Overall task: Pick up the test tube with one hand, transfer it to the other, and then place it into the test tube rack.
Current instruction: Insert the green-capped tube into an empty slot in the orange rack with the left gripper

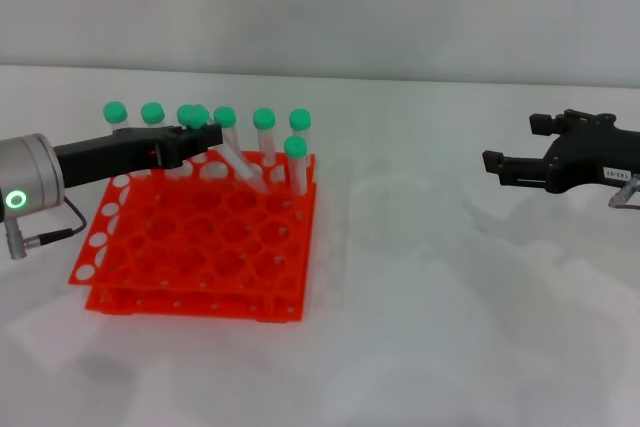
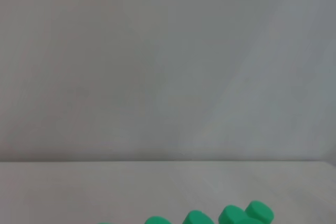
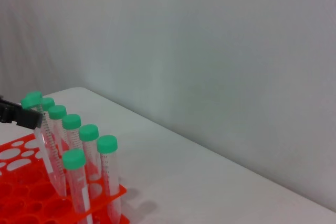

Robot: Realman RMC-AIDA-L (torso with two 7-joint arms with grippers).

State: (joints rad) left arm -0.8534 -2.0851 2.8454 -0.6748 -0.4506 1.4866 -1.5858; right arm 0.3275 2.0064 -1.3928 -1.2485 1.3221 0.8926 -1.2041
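Observation:
The orange-red test tube rack (image 1: 200,247) lies on the white table at the left, also showing in the right wrist view (image 3: 16,192). Several green-capped tubes stand upright along its far rows. One test tube (image 1: 243,169) leans, its green cap (image 3: 31,99) toward my left arm and its lower end down in the rack. My left gripper (image 1: 195,137) reaches over the rack's far side and is shut on this tube just under the cap. My right gripper (image 1: 515,144), with a white label, hovers open and empty far to the right.
In the left wrist view only green caps (image 2: 231,214) show along the edge, against the pale table top. Bare white table lies between the rack and the right gripper. The table's far edge meets the wall behind the rack.

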